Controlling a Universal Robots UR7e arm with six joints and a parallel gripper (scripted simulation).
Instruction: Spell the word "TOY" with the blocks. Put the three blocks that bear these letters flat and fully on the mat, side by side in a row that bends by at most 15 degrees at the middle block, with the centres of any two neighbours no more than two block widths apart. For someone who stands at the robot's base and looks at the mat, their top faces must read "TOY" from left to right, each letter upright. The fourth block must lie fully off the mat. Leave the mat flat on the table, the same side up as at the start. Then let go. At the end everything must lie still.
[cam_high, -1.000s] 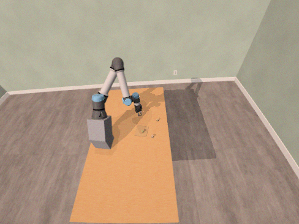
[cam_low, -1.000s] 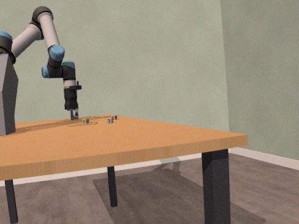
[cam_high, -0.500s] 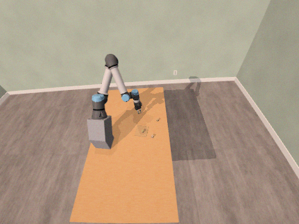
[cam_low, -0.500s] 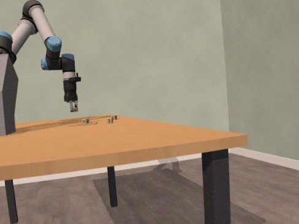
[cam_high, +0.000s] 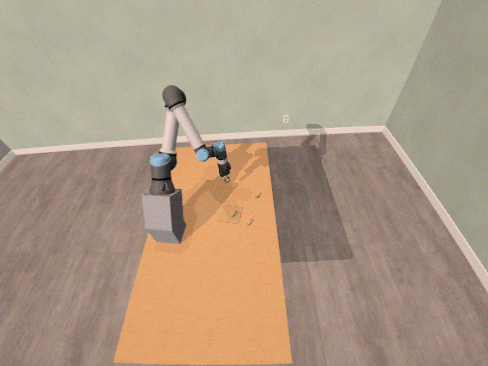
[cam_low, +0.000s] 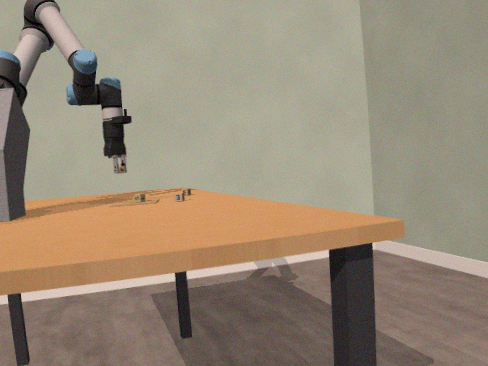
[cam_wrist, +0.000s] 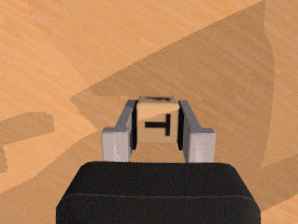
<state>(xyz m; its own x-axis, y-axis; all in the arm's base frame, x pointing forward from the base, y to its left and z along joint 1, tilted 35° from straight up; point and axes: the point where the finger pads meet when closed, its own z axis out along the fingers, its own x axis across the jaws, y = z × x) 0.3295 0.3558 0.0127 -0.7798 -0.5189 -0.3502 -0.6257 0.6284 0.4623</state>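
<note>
My gripper (cam_wrist: 157, 115) is shut on the T block (cam_wrist: 158, 123), a small tan cube with a black T on the face toward the wrist camera. It hangs well above the table in the top and exterior views (cam_high: 226, 179) (cam_low: 120, 167). The thin tan mat (cam_high: 230, 211) lies on the table further from the base, with one block (cam_high: 233, 213) on it, which shows a green mark in the exterior view (cam_low: 140, 198). Two more blocks lie off the mat: one (cam_high: 250, 221) beside its corner, one (cam_high: 258, 195) further out. Their letters are too small to read.
The long orange table (cam_high: 210, 260) carries the robot's grey pedestal (cam_high: 162, 216) near its left edge. In the exterior view the two off-mat blocks (cam_low: 178, 197) (cam_low: 188, 191) stand close together near the far edge.
</note>
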